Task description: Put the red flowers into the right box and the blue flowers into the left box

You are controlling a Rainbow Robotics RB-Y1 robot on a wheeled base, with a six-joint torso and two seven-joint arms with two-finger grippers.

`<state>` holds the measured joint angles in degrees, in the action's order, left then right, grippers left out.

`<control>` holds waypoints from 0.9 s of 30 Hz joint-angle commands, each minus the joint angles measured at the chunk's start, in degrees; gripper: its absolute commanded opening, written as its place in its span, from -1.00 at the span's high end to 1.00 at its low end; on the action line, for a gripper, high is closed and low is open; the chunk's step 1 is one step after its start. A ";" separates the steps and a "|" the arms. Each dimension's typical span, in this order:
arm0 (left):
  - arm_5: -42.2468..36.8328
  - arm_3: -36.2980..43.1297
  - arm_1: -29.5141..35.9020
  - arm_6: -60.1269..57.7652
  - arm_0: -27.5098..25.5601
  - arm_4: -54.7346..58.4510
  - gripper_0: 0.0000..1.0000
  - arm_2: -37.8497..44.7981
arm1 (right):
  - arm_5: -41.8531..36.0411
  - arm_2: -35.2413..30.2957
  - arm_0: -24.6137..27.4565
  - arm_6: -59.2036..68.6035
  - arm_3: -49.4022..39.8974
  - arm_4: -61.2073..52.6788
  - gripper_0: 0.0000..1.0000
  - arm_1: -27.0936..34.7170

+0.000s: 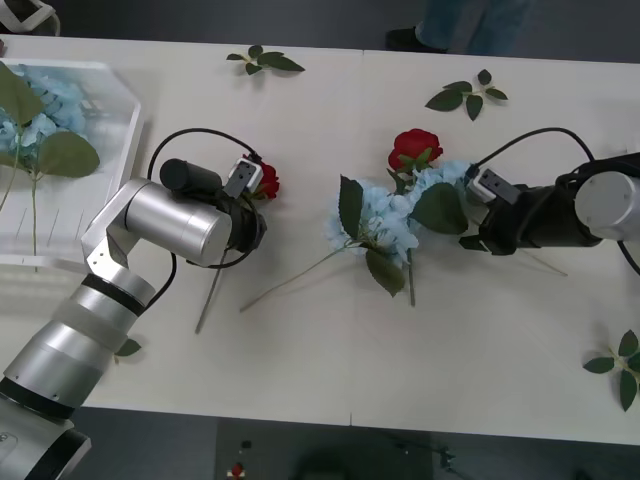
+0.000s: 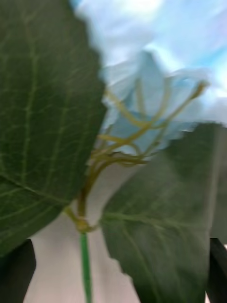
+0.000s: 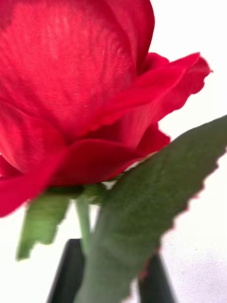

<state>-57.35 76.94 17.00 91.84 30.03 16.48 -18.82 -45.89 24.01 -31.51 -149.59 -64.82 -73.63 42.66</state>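
Left end effector (image 1: 252,205) closing on the stem of a red rose (image 3: 80,94), black fingers (image 3: 66,274) close together, bloom at its tip above the counter (image 1: 300,340). Right end effector (image 1: 470,215) spread wide around a blue flower (image 2: 156,94) lying mid-counter, fingers at each side of the stem, not squeezing. More blue flowers (image 1: 40,110) in the left box (image 1: 120,120).

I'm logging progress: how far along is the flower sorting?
Done: blue flowers already lie in the left box. Under way: the left gripper is closing on a red rose; the right gripper is open around a blue flower's stem. Left: the second red rose and the blue cluster on the table.
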 commanded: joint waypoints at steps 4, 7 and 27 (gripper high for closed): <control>2.15 3.22 1.81 0.18 0.03 5.14 1.00 0.54 | 0.10 -0.45 -2.06 2.38 -0.39 0.15 1.00 0.41; 2.59 10.51 3.66 0.09 -2.61 9.89 1.00 2.12 | 0.10 -0.45 -2.06 2.64 -0.39 -0.55 1.00 0.41; 16.65 36.79 8.23 9.50 -12.54 45.22 1.00 11.17 | -2.88 -3.18 -2.94 3.52 -0.39 -14.09 -0.52 4.28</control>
<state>-43.05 112.99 24.70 92.89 15.56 59.20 -6.35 -49.18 20.50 -32.89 -147.97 -64.73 -86.96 44.33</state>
